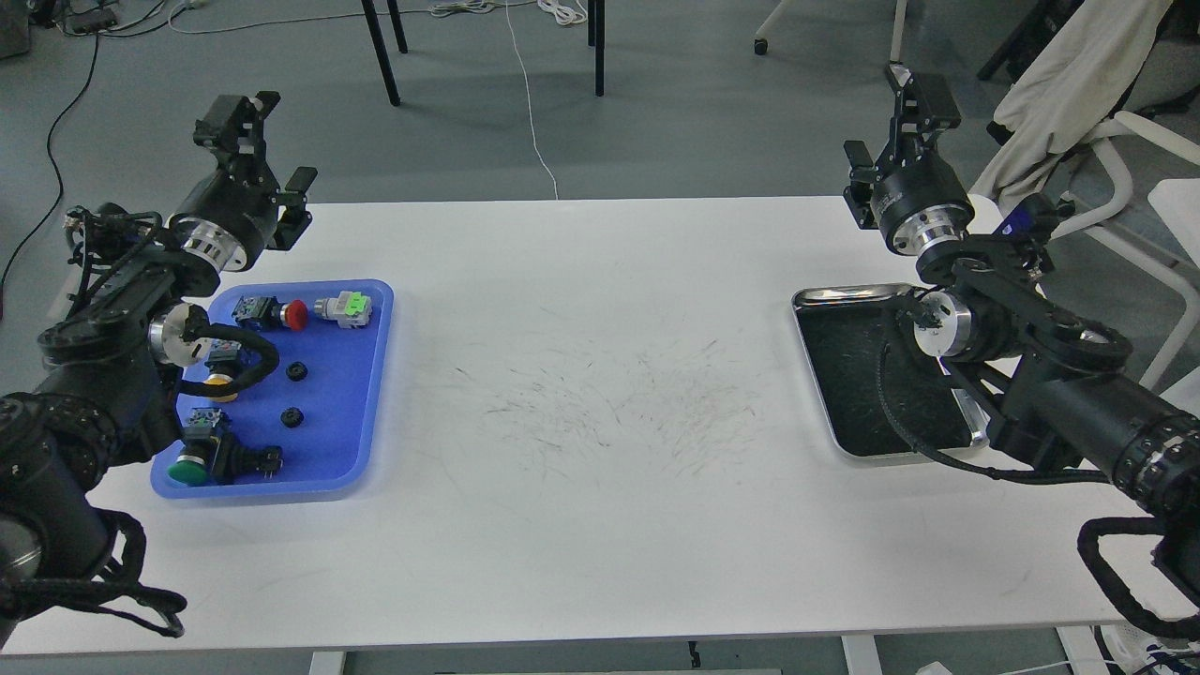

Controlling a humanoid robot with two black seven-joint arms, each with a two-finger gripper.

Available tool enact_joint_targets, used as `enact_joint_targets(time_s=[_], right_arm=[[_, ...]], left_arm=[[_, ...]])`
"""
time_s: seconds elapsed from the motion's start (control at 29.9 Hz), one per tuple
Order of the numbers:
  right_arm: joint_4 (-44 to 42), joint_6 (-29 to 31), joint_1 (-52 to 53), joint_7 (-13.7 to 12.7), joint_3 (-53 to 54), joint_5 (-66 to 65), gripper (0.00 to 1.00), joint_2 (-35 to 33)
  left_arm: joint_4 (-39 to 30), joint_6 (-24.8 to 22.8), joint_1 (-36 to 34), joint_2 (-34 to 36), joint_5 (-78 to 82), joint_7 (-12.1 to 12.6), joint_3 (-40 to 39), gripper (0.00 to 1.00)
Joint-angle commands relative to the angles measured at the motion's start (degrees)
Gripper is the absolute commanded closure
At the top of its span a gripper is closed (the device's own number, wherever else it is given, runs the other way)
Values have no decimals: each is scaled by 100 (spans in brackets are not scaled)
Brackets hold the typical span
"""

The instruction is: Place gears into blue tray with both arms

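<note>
Two small black gears point(297, 371) point(292, 415) lie in the middle of the blue tray point(349, 394) at the table's left, among coloured push-button switches. Above the tray's far-left corner, at the table's back edge, my left gripper point(270, 150) is raised and open with nothing between its fingers. My left arm's cable covers part of the yellow button point(217, 386). At the far right, my right gripper point(891, 127) is also open and empty, held above the table's back edge beyond the steel tray.
A steel tray point(844, 293) with a black lining sits at the right, and my right forearm crosses its right side. In the blue tray are red point(295, 315), green-and-white point(346, 307) and green point(190, 466) buttons. Chair legs and cables stand on the floor behind the table.
</note>
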Motion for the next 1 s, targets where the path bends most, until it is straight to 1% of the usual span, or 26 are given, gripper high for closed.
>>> enact_joint_targets(time_s=[0.0,0.2,0.23,0.3,0.33,0.4,0.47,0.57,0.64,0.67,0.77,0.84,0.9,0.94,0.97], right_arm=[[-28,-37,-12,0,231,9,2,63],[-116,-72,-48,0,380,219,2,125],[-116,-72,-39,0,363,290,2,134],[-116,-72,-39,0,345,325,2,142],[-116,-63,-48,0,310,317,2,142],[-125,-63,-48,0,283,308,2,142],[-81,-72,-56,0,266,317,2,151],[-116,-55,-56,0,248,317,2,142],[-116,-54,-91,0,239,316,2,142],[-116,-54,-100,0,239,308,2,142],[-116,-54,-100,0,239,308,2,142],[-125,-54,-118,0,239,308,2,142],[-116,-46,-144,0,239,299,2,142],[-125,-46,-170,0,239,299,2,142],[-125,-46,-171,0,239,299,2,142]], left_arm=[[27,0,-10,-36,-48,-1,-32,1],[-34,0,-10,-10,-39,-1,-32,1],[-43,0,-36,34,-22,56,20,1],[-43,0,-28,87,31,328,126,1],[-17,0,-89,52,-3,399,144,1],[-200,0,-124,218,-48,339,74,1],[-306,0,-142,403,39,233,187,1],[-385,0,-80,456,75,145,398,1],[-639,0,-72,526,84,-1,582,1],[-736,0,-72,544,84,-1,583,1],[-1333,0,25,833,84,-1,601,1],[-1877,0,60,965,5,-1,522,1],[-2816,0,130,1053,75,-1,557,1],[-3368,0,174,1210,49,-1,513,1],[-3913,0,201,1508,75,-1,435,1]])
